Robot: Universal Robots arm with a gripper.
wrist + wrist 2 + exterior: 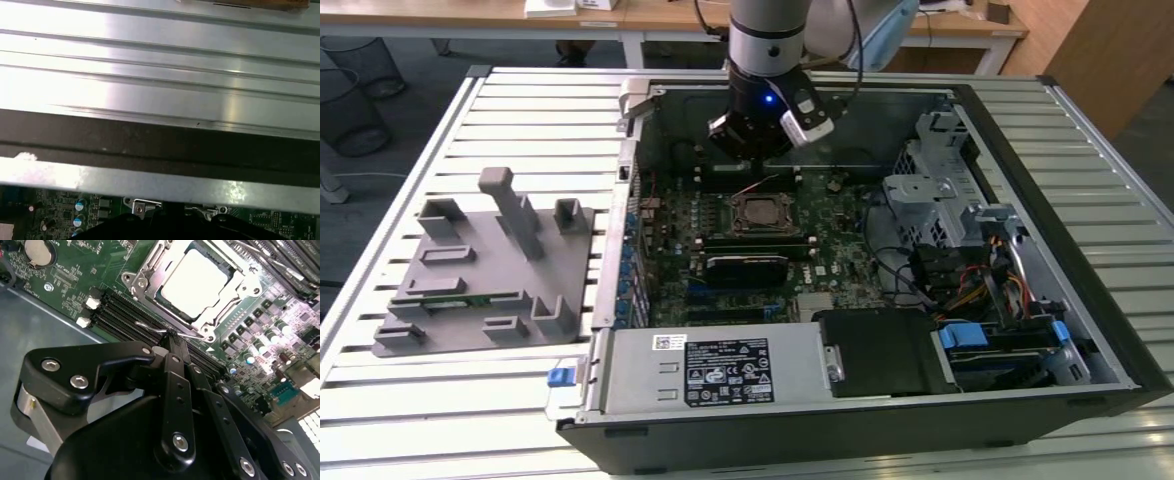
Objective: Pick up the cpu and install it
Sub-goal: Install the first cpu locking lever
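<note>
Inside socket frame (200, 287): cpu (195, 282) seated; end effector (172, 337) narrowed, empty, just beside.

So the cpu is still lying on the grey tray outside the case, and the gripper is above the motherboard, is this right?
Not quite. The cpu already sits in the socket on the motherboard, as the second wrist view shows, not on the grey tray. The gripper is indeed above the motherboard.

Case walls (961, 110) and drive cage (927, 190) perhaps crowd socket (761, 212).
</note>
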